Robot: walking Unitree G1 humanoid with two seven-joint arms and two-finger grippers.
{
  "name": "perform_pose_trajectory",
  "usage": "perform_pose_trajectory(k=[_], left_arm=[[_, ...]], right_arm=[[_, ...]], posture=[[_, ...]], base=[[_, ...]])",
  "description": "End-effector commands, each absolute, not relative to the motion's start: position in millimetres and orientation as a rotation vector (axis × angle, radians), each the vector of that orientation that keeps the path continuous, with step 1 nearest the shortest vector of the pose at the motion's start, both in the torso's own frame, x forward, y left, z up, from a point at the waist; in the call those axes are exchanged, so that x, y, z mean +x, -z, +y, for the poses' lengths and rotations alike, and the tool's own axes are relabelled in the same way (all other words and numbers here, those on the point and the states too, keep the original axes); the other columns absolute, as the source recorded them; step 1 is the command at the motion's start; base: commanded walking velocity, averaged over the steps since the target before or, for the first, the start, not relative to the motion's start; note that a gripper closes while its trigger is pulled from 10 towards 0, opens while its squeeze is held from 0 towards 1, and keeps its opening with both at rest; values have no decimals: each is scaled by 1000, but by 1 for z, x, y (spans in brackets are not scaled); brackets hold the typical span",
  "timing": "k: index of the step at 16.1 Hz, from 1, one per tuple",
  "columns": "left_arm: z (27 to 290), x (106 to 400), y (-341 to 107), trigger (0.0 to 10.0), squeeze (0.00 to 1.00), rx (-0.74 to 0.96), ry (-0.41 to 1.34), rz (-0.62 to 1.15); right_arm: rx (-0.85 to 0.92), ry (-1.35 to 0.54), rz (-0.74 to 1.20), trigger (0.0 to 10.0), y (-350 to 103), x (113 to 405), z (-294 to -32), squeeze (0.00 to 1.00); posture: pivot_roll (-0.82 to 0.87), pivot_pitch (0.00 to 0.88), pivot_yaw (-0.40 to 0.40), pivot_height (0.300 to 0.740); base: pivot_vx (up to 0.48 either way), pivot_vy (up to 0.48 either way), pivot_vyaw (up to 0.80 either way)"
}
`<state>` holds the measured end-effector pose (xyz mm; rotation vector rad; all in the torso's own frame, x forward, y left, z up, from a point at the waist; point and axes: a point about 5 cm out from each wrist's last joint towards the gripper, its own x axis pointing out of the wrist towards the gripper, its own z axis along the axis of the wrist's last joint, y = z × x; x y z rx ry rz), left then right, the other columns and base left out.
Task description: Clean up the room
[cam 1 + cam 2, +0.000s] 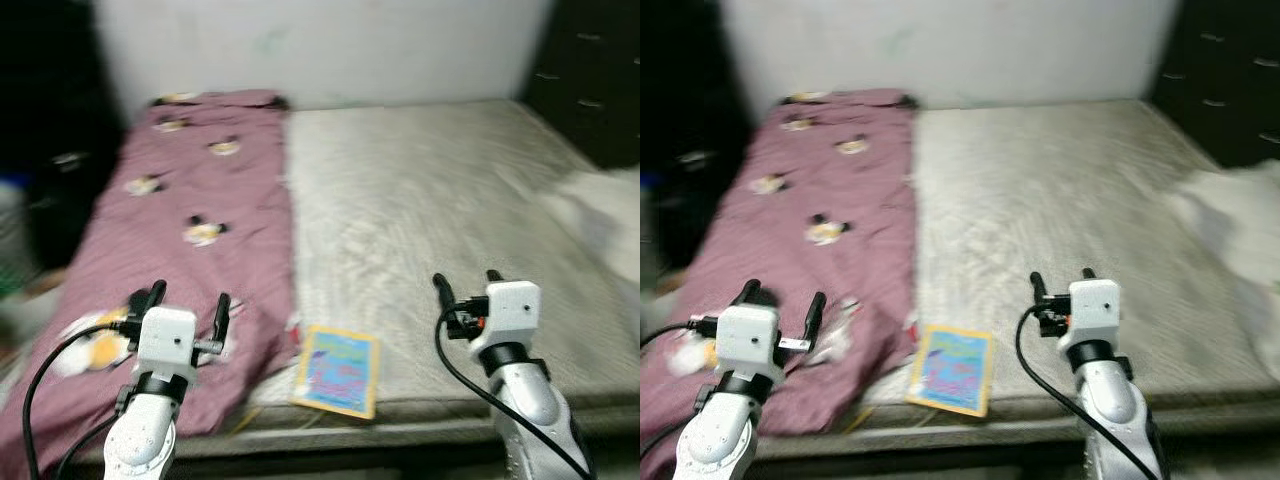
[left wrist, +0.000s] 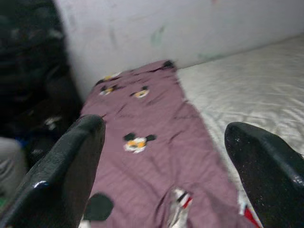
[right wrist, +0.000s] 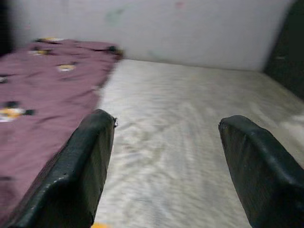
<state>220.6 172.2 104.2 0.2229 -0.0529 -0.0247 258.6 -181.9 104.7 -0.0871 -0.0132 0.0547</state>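
Both grippers, left (image 1: 183, 300) and right (image 1: 465, 284), hover with fingers apart, empty, likely approaching the yellow-edged blue picture book (image 1: 338, 369) at the grey mattress (image 1: 440, 210) edge.

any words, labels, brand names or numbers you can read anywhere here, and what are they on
None can be read.
Book at the near edge of the mattress: yellow-bordered cover with a blue, colourful picture; any title is too blurred to read.
Maroon blanket: cartoon mouse prints, no lettering that can be made out.
Left hand and right hand: plain casings, no label legible.
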Motion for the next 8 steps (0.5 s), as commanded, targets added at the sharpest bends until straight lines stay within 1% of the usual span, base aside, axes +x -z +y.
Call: perform_pose_trajectory(k=[1, 8], left_arm=[[166, 223, -104, 10000, 0, 210, 52, -43], [161, 231, -105, 10000, 0, 196, 66, -29]], right_arm=[[-80, -46, -36, 10000, -113, 262, -182, 0], [-64, -15, -39, 10000, -117, 266, -181, 0]], posture=[[-12, 3, 35, 740], [-15, 23, 46, 740]], base=[[0, 0, 0], [0, 0, 0]])
